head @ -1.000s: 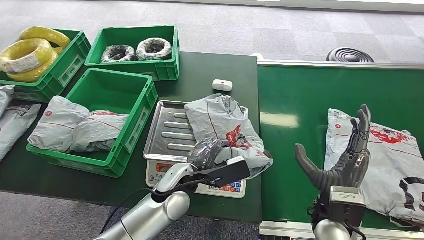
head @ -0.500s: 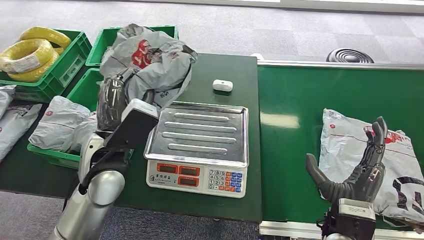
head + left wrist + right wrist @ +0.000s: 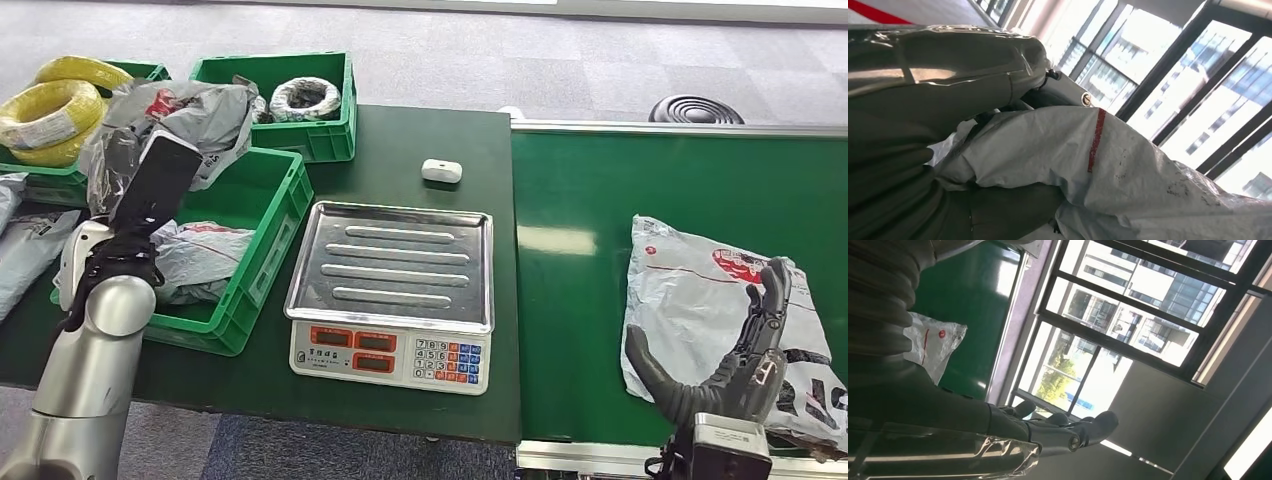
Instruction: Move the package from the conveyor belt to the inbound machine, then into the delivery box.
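Swung from above the scale [image 3: 390,285] toward ten o'clock, my left robot hand [image 3: 118,160] gripping the grey package [image 3: 185,115] over the green delivery box [image 3: 265,215], my right robot hand [image 3: 735,355] spread, holding nothing, above a second package [image 3: 700,280] on the conveyor belt [image 3: 600,200].

Setting: a parcel-sorting or logistics work area. Evidence: a green conveyor belt [image 3: 640,190] on the right, carrying a grey courier bag [image 3: 700,290]; a dark green table [image 3: 400,140] on the left, holding an electronic weighing scale [image 3: 390,290] with a steel pan; green plastic crates [image 3: 260,215] containing further bags and coiled cable. The floor is grey carpet tile [image 3: 500,50]. Large windows [image 3: 1108,325] face office buildings.
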Available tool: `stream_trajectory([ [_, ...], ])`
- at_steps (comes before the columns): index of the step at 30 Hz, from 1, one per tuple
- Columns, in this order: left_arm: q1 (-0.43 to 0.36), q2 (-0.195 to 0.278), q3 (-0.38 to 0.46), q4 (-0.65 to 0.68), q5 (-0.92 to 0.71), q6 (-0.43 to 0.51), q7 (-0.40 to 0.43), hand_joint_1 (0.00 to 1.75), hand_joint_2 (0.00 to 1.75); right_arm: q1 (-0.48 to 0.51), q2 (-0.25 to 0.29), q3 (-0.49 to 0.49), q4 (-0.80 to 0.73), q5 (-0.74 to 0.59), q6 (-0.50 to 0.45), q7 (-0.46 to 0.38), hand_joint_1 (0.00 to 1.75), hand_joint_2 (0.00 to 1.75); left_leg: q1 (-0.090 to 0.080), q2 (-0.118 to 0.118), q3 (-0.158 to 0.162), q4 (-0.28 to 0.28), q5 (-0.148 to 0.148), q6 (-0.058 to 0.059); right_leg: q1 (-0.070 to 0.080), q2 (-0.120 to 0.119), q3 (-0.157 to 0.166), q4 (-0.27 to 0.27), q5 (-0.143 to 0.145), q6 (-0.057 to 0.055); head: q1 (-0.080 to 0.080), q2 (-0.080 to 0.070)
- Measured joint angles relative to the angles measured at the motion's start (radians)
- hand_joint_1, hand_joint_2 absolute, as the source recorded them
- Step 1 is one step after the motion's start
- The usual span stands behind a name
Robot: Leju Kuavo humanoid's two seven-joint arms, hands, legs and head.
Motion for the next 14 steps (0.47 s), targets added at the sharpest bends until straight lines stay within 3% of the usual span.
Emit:
stream_trajectory([
  [2,0.005,0.03,0.025,0.062,0.044,-0.028,-0.011,1.55,1.75,0.015,-0.006,0.0,-0.004,-0.002,0.013,-0.004,0.0,1.75,0.0,0.002,0.0,0.0,0.0,0.0,0.0,0.002,-0.001,0.0,0.0,0.0,0.0,0.0],
  [4,0.013,0.058,0.043,0.108,0.056,-0.029,-0.01,0.68,1.75,0.02,-0.008,0.0,-0.005,0.001,0.028,0.0,0.0,1.75,0.0,0.003,-0.001,0.0,0.0,0.0,0.0,0.003,-0.001,0.0,0.0,0.0,0.0,0.0],
  [6,0.018,0.08,0.055,0.143,0.073,-0.038,-0.009,0.0,1.75,0.021,-0.009,0.001,-0.005,0.006,0.037,0.005,0.0,1.75,0.0,0.002,-0.001,0.0,0.0,0.0,0.0,0.003,-0.001,0.0,0.0,0.0,0.0,0.0],
  [14,0.043,0.115,0.07,0.197,0.179,-0.098,-0.02,0.0,1.75,0.024,-0.012,0.004,-0.005,0.006,0.049,0.012,0.0,1.75,0.0,0.001,-0.001,0.0,0.0,0.0,0.0,0.002,-0.001,0.0,0.0,0.0,0.0,0.0],
])
